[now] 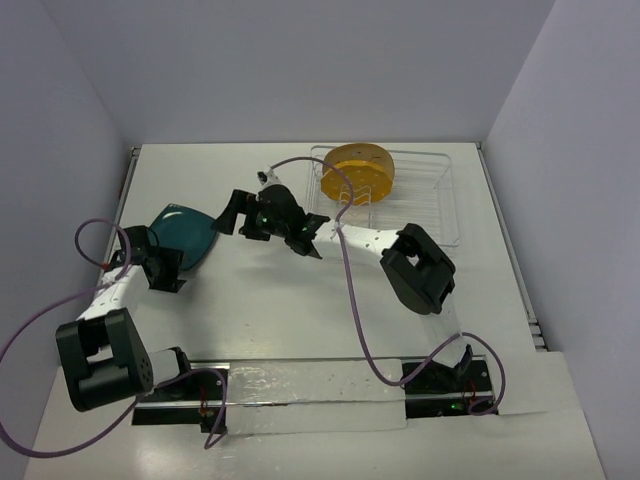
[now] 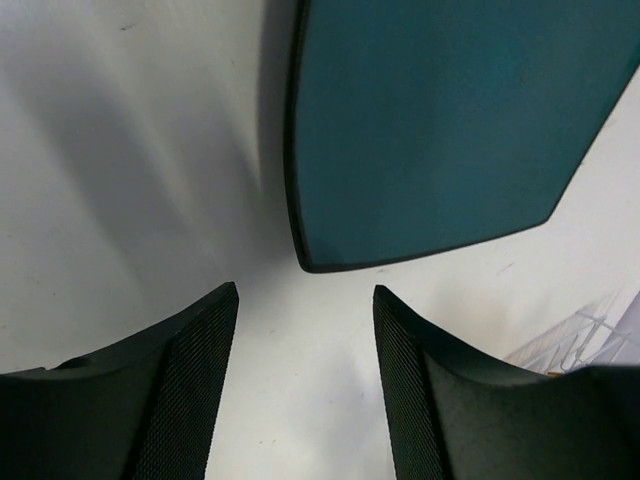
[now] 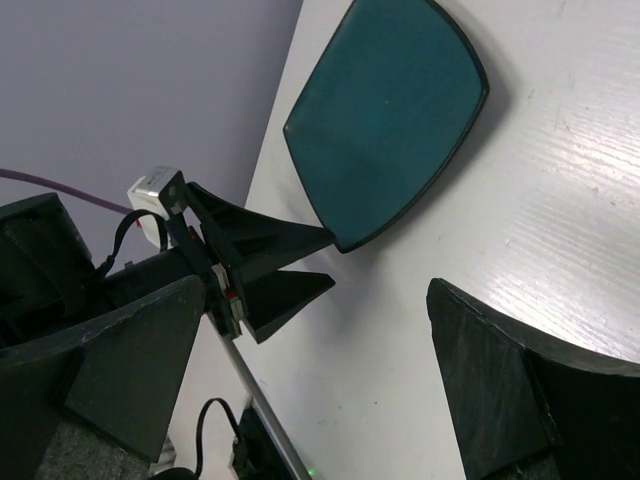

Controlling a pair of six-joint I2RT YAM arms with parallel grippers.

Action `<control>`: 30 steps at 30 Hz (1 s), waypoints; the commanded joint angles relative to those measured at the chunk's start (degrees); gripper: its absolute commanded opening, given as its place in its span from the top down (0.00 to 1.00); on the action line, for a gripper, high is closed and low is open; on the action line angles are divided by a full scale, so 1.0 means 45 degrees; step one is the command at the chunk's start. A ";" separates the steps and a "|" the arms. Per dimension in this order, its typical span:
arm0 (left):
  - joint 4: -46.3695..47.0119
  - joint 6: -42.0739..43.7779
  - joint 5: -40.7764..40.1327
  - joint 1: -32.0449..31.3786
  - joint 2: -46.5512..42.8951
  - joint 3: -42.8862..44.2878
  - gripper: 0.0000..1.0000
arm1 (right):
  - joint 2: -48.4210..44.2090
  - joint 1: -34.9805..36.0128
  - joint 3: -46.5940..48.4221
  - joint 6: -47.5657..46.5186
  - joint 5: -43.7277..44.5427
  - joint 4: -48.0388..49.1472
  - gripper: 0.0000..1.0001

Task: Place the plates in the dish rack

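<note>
The dark teal plate [image 1: 187, 235] lies flat on the table at the left. It also shows in the left wrist view [image 2: 440, 120] and in the right wrist view [image 3: 390, 110]. My left gripper [image 1: 170, 263] is open and empty at the plate's near edge, its fingers [image 2: 190, 390] just short of the rim. My right gripper [image 1: 240, 224] is open and empty to the right of the plate, above the table. The yellow-orange plate [image 1: 358, 172] stands upright in the silver wire dish rack [image 1: 430, 200] at the back right. The cream plate is not in view.
A corner of the rack shows in the left wrist view [image 2: 590, 335]. The left gripper's fingers [image 3: 270, 240] show in the right wrist view. Purple walls close in on the table at the left, back and right. Purple cables trail from both arms.
</note>
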 commanded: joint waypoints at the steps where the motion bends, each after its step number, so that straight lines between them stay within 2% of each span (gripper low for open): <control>1: 0.0696 -0.0256 -0.0407 -0.0025 0.0385 0.0468 0.38 | 0.0103 0.0088 -0.0144 0.0250 0.0347 0.1009 0.00; 6: 0.1648 -0.0430 -0.0447 -0.0025 0.1043 0.0332 0.46 | 0.0587 0.0127 -0.0007 0.0404 -0.0081 0.1477 0.00; 15: 0.3017 -0.0864 0.0205 -0.0025 0.1971 0.0020 0.70 | 0.0880 0.0107 -0.0792 0.0720 -0.0255 0.2406 0.00; 19: 0.3362 -0.1296 0.0536 -0.0025 0.1794 -0.0475 0.96 | 0.1141 0.0107 -0.0912 0.0957 -0.0292 0.2711 0.00; 20: 0.3434 -0.1368 0.0647 -0.0025 0.1690 -0.0573 0.99 | 0.1193 0.0120 -0.0951 0.0938 -0.0337 0.2789 0.00; 27: 0.3367 -0.1680 0.0394 -0.0063 0.0241 -0.0958 1.00 | 0.2099 0.0147 -0.0454 0.1733 -0.1137 0.3333 0.00; 30: 0.3065 -0.1567 0.0276 -0.0044 -0.0075 -0.0820 1.00 | 0.2738 0.0218 0.0309 0.1719 -0.1049 0.2724 0.00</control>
